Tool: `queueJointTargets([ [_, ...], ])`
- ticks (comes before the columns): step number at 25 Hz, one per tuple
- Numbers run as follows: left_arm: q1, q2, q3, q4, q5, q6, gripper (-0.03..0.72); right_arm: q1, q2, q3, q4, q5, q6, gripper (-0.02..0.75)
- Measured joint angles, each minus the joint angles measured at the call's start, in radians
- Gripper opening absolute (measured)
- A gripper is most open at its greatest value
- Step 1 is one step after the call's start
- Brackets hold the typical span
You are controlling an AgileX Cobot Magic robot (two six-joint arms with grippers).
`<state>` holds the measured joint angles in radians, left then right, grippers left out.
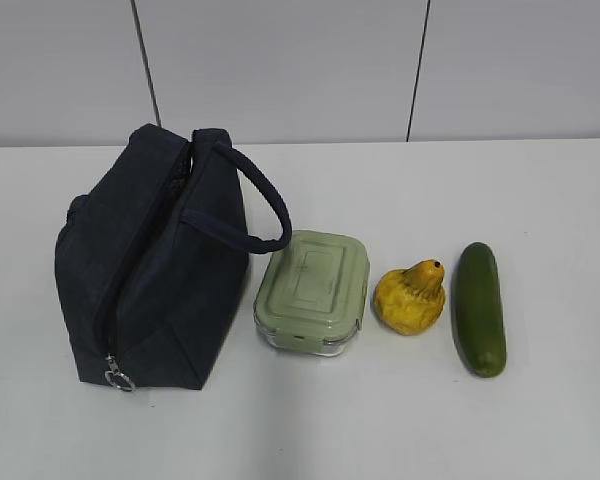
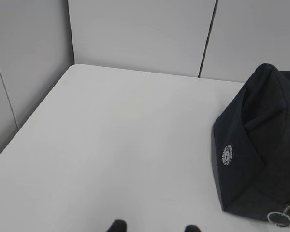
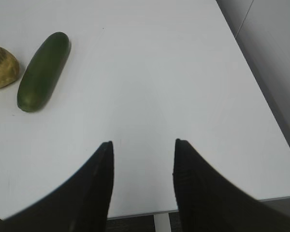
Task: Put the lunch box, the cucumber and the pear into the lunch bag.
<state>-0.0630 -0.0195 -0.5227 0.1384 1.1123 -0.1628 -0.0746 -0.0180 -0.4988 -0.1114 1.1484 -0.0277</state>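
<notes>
Only the exterior view shows the lunch box (image 1: 313, 291), just right of the lunch bag (image 1: 145, 270) on the desk (image 1: 380, 420); beyond it lie the pear (image 1: 411, 298), then the cucumber (image 1: 479, 308). The right tool (image 3: 142, 145) hangs apart, empty. The left tool (image 2: 154, 227) shows only its spread tips.

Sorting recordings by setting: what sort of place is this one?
Probably a lab or office test bench, not a kitchen: a bare white table stands against plain grey wall panels, and a lunch bag, lunch box, pear and cucumber sit in a neat row.
</notes>
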Motion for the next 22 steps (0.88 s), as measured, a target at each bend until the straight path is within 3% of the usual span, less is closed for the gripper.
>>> queueJointTargets([
  [22, 0.000, 0.000, 0.000, -0.001, 0.000, 0.000, 0.237, 0.000, 0.000, 0.000, 0.000, 0.000, 0.000, 0.332],
])
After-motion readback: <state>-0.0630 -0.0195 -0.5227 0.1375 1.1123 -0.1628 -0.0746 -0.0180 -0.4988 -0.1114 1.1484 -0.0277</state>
